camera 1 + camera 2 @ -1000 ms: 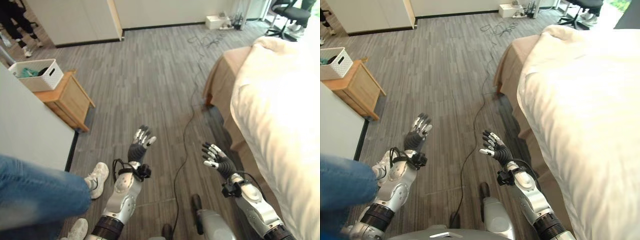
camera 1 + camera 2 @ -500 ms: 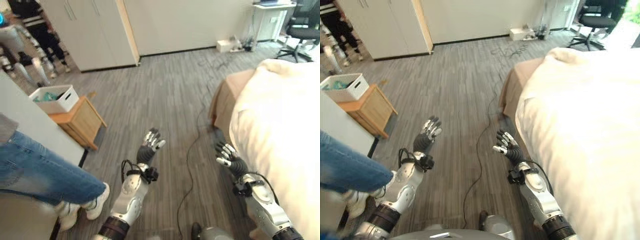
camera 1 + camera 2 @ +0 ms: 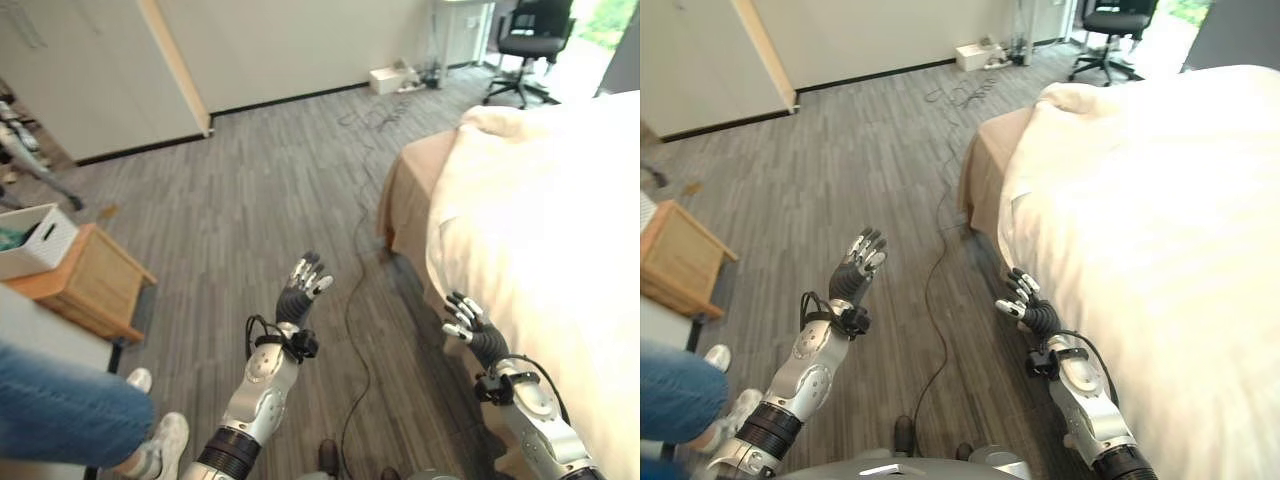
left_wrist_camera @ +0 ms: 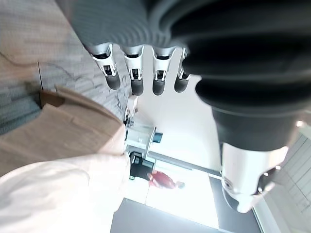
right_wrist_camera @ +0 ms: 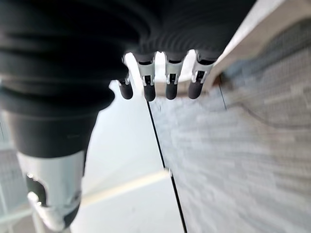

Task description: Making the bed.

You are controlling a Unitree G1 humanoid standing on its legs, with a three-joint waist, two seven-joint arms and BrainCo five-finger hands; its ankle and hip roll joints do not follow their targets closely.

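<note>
The bed (image 3: 410,190) stands at the right, with a cream duvet (image 3: 540,240) spread over it and a tan sheet hanging at its near corner. My left hand (image 3: 300,293) is held up over the floor in the middle, fingers straight and holding nothing. Close beside the bed's edge my right hand (image 3: 468,325) hovers with relaxed fingers, also holding nothing. In the left wrist view the fingers (image 4: 133,80) point toward the far wall. In the right wrist view the fingers (image 5: 167,82) stretch out over the grey floor.
A wooden side table (image 3: 85,285) with a white basket (image 3: 30,240) stands at the left. A person's jeans leg and shoes (image 3: 60,420) are at the lower left. A black office chair (image 3: 525,30) and a white box (image 3: 385,80) are at the far wall.
The camera has turned right and lifted, so the bed shows larger. Both hands stay raised and open, and the right hand is now nearer the duvet's edge. The person's leg has moved.
</note>
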